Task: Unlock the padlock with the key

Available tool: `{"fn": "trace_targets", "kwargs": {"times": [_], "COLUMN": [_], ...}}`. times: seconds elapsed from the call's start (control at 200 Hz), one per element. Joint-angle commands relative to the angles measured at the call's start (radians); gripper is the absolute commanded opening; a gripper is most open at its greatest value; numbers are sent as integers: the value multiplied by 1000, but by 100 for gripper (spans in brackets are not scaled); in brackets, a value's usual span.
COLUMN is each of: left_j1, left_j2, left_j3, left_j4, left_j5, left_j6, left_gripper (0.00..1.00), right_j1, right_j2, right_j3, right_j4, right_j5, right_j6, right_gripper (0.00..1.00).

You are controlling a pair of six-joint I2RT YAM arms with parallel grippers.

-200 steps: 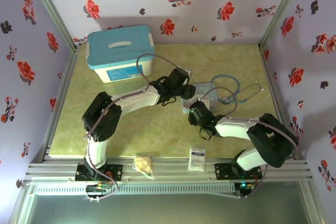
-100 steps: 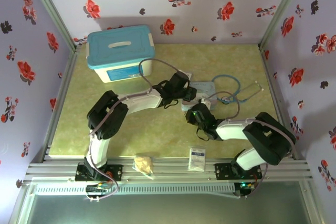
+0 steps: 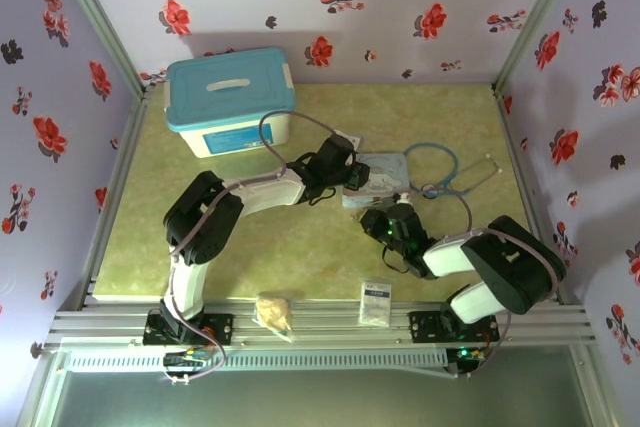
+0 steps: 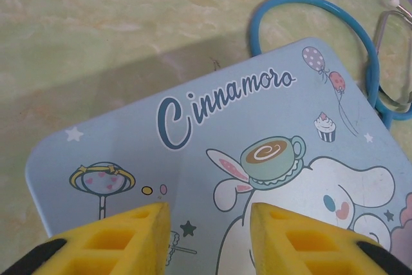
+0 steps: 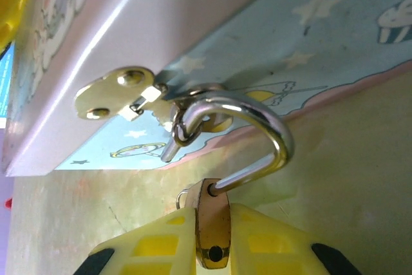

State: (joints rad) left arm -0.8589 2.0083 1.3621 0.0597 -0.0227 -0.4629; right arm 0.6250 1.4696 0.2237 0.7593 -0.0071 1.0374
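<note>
In the right wrist view my right gripper (image 5: 212,220) is shut on the brass padlock (image 5: 212,230), held edge-on between the yellow fingers (image 5: 148,243). Its silvery shackle (image 5: 267,127) curves up through the ring of the hasp (image 5: 116,93) on the pale blue tin (image 5: 302,30); one shackle end hangs free of the body. The key is hidden; a thin wire loop (image 5: 183,195) peeks beside the body. My left gripper (image 4: 209,223) hovers open above the tin's lid (image 4: 257,127). From above, the left gripper (image 3: 352,175) is at the tin (image 3: 388,169)'s left edge and the right gripper (image 3: 385,217) at its near side.
A blue stethoscope (image 3: 450,162) lies just right of the tin. A white box with a teal lid (image 3: 230,97) stands at the back left. A white sachet (image 3: 376,300) and a beige lump (image 3: 274,312) lie at the near edge.
My right arm has folded nearer to its base, its gripper swinging slightly right and nearer at the tin's front. The left gripper has stayed over the tin's left edge.
</note>
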Motion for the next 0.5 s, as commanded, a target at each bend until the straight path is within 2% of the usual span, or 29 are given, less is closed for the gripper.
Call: {"fn": "trace_targets", "kwargs": {"times": [0.0, 0.3, 0.495], "left_j1": [35, 40, 43], "left_j2": [95, 90, 94], "left_j3": [-61, -67, -69], "left_j4": [-269, -276, -276], "left_j5": [-42, -26, -22], "left_j6": [17, 31, 33], "left_gripper": [38, 37, 36], "right_j1": [-10, -1, 1], "right_j2": [-11, 124, 274], "right_j3": [-18, -53, -85], "right_j4": [69, 374, 605], "right_j5": [-13, 66, 149], "right_j6": [48, 243, 360], "right_gripper": [0, 0, 0]}}
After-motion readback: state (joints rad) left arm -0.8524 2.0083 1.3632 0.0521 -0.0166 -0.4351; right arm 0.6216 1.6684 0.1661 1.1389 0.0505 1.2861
